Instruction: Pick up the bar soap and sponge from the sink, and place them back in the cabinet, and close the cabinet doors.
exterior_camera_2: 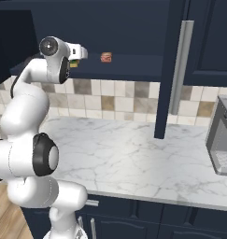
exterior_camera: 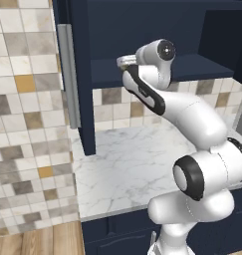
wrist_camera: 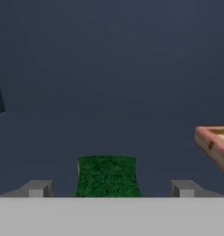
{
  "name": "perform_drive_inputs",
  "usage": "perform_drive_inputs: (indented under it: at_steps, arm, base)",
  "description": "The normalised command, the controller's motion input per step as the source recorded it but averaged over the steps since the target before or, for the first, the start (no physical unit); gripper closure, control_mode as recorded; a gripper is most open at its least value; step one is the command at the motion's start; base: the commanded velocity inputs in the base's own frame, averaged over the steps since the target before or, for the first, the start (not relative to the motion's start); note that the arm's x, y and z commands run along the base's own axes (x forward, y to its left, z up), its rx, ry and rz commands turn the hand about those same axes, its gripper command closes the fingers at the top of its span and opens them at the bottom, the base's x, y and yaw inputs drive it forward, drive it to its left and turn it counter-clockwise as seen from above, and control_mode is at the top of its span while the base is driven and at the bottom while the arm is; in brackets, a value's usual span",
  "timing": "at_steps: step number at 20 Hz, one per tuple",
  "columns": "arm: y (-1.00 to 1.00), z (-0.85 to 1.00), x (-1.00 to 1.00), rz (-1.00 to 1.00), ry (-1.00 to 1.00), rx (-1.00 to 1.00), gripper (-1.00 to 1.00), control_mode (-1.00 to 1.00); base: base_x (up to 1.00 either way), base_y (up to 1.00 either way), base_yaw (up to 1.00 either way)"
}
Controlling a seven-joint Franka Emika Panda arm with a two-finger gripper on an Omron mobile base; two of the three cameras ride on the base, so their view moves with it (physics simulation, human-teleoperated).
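Note:
My gripper (wrist_camera: 111, 188) is inside the navy wall cabinet (exterior_camera_2: 129, 28), at shelf height, with its jaws open. The green sponge (wrist_camera: 107, 177) rests on the shelf between the two fingertips (wrist_camera: 37, 188), with a gap on each side. From the right base view a bit of the sponge (exterior_camera_2: 74, 64) shows just under my hand (exterior_camera_2: 77, 51). The orange-red bar soap (wrist_camera: 215, 144) lies on the same shelf to the right, also seen as the bar soap (exterior_camera_2: 106, 57). Both cabinet doors (exterior_camera: 81, 74) (exterior_camera_2: 173, 70) stand open. The sink is out of view.
A white marble counter (exterior_camera: 127, 164) runs below the cabinet against a tiled wall (exterior_camera: 28, 124). A grey appliance (exterior_camera_2: 222, 135) stands at the counter's right end. The long silver door handles (exterior_camera: 67, 74) (exterior_camera_2: 181, 65) hang at either side of my arm.

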Motion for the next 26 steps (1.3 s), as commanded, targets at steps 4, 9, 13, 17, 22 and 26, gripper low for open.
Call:
perform_drive_inputs:
  at_steps: [4,9,13,17,22,26]
  arm:
    - [0.00,0.00,-0.33,0.00,-0.13,-0.01,-1.00,-1.00]
    - [-0.02,0.05,-0.37,0.00,-0.06,0.00,-1.00,-1.00]
    - [-0.12,0.17,-0.26,0.00,-0.01,0.00,-1.00,-1.00]
    - [-0.06,0.11,-0.30,0.00,0.00,0.00,-1.00,-1.00]
    - [-0.07,0.13,-0.39,0.00,0.00,0.00,-1.00,-1.00]
    - [-0.11,0.18,-0.46,-0.01,0.00,0.00,-1.00,-1.00]
  base:
    - [0.00,0.00,0.00]
    - [0.00,0.00,0.00]
    - [0.00,0.00,0.00]
    - [0.00,0.00,0.00]
    - [0.00,0.00,0.00]
    - [0.00,0.00,0.00]
